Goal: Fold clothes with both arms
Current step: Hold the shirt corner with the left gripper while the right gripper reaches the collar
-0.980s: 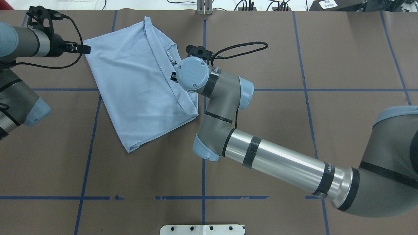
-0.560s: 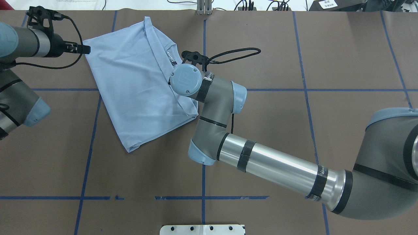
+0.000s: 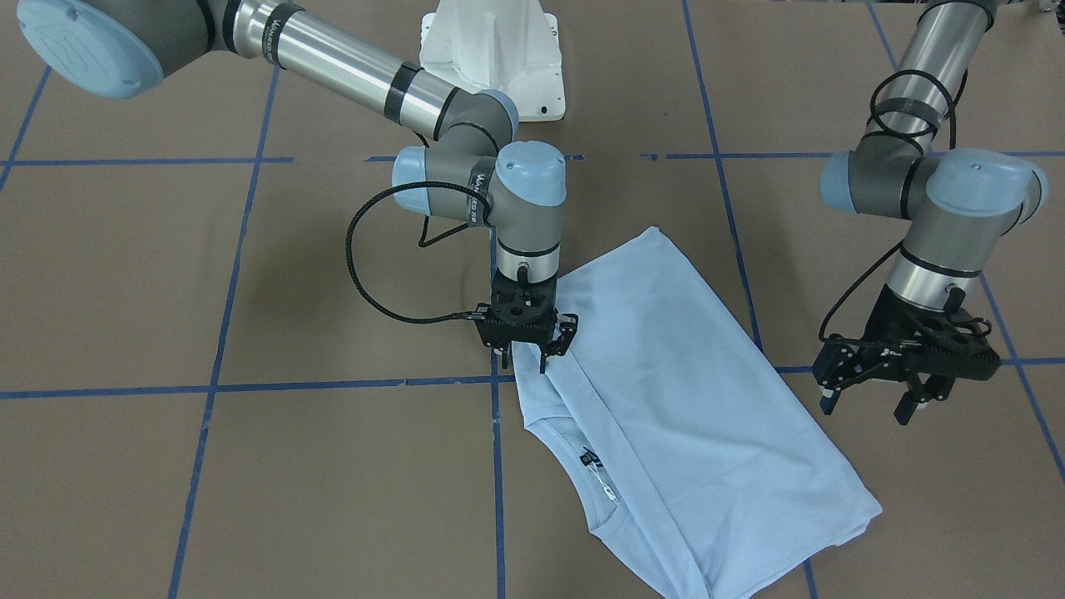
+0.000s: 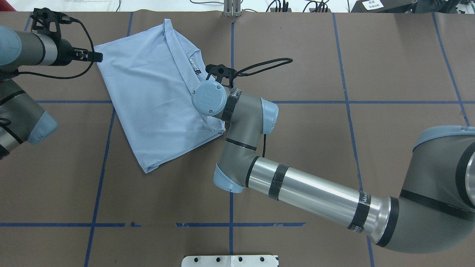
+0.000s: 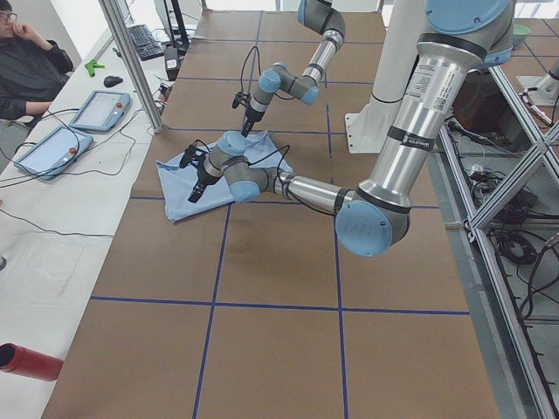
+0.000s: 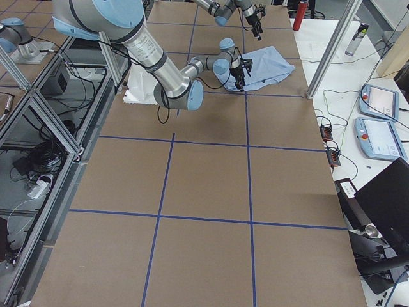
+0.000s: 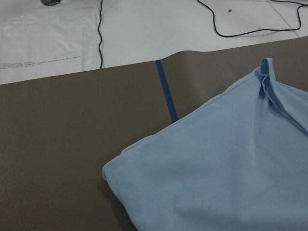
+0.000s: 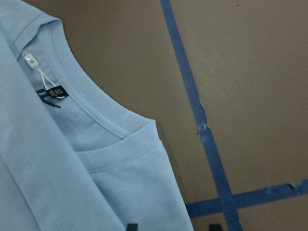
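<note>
T-shirt [image 4: 156, 100] — light blue, folded into a rough oblong. It is lying flat on the brown tabletop [image 4: 334, 148] toward its far edge, on the robot's left of the middle tape line [image 4: 231, 207], and is sitting askew to the blue grid. The ribbed collar [image 8: 96, 110] is facing up along the side of the shirt nearest the tabletop's middle. A dark neck label [image 8: 57, 91] and a small white tag [image 8: 30, 60] on a string are showing inside it.

Right hand [image 3: 524, 363] — is pointing at a slant down at the shirt's edge just beside the collar. Its jaws are standing apart. In the wrist view one fingertip [image 8: 132, 226] is sitting over the cloth and the other over bare tabletop, so nothing is being gripped.

Left hand [image 3: 865, 406] is hovering at the shirt's opposite side, by the folded corner nearest the tabletop's left end. Its jaws are spread wide and holding nothing. It is not touching the cloth.

Arms: the right arm [image 4: 315, 193] is reaching across the middle line. The left arm [image 4: 22, 48] is coming in by the far-left corner.
</note>
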Robot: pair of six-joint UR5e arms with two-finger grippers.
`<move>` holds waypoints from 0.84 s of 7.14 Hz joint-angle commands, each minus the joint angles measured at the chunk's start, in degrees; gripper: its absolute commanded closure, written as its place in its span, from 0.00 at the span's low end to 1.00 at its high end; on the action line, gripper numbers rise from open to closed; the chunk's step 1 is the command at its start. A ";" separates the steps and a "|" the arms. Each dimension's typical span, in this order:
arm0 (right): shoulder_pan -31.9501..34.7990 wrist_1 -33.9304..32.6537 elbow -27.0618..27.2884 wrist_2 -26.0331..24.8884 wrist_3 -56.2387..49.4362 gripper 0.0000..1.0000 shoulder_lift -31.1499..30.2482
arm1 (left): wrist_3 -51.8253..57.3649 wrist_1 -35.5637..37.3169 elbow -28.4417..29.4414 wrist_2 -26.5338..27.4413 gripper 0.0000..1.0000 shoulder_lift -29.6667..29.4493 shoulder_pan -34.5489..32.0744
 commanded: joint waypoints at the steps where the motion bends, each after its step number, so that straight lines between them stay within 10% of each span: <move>1: -0.13 -0.04 0.06 -0.04 0.04 0.67 0.04 | 0.00 0.00 0.02 -0.06 0.00 -0.02 0.00; 2: -0.13 -0.04 0.06 -0.04 0.56 0.95 0.13 | 0.00 -0.09 0.02 0.02 0.00 -0.02 0.00; 6: 0.30 -2.57 2.23 -0.30 -0.13 1.00 -0.31 | 0.00 -0.09 -0.07 -0.06 0.00 -0.02 0.00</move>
